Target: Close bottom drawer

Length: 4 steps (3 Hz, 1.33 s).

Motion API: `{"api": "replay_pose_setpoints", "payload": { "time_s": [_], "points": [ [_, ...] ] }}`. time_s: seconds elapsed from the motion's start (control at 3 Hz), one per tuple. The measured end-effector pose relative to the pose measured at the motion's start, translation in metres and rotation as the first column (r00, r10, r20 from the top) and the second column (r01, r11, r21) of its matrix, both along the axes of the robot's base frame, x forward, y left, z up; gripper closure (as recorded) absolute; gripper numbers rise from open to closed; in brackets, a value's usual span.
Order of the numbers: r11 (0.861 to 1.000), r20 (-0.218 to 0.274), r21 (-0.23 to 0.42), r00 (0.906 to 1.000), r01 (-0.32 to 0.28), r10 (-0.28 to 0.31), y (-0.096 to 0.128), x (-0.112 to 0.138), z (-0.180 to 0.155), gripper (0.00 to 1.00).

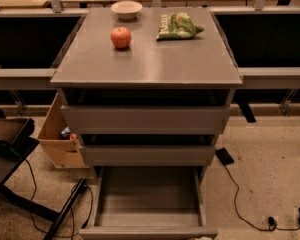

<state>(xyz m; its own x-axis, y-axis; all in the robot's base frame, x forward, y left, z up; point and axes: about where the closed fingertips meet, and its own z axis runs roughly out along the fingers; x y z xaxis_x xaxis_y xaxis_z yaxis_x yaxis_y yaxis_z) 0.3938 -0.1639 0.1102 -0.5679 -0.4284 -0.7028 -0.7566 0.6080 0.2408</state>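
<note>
The bottom drawer [149, 231] is pulled far out of the grey cabinet [145, 59]. Its plain flat front sits at the bottom edge of the camera view, and its shallow grey tray [149, 196] is empty. The two taller-fronted drawers above it, the top one [145, 119] and the middle one [147, 155], stand slightly out from the cabinet. My gripper is out of view below the bottom edge. Only a small pale sliver [202, 238] shows there, just right of the drawer front.
On the cabinet top are a red apple [121, 37], a white bowl [126, 9] and a green snack bag [177, 26]. A cardboard box [57, 134] stands left of the cabinet. A dark chair [7, 139] is at the far left. Black cables [240, 199] lie on the floor at right.
</note>
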Motion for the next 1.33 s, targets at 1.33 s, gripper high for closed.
{"api": "replay_pose_setpoints", "payload": {
  "time_s": [1.33],
  "points": [
    [0.997, 0.106, -0.026, 0.9912, -0.078, 0.08, -0.002, 0.036, -0.009, 1.0]
  ]
}}
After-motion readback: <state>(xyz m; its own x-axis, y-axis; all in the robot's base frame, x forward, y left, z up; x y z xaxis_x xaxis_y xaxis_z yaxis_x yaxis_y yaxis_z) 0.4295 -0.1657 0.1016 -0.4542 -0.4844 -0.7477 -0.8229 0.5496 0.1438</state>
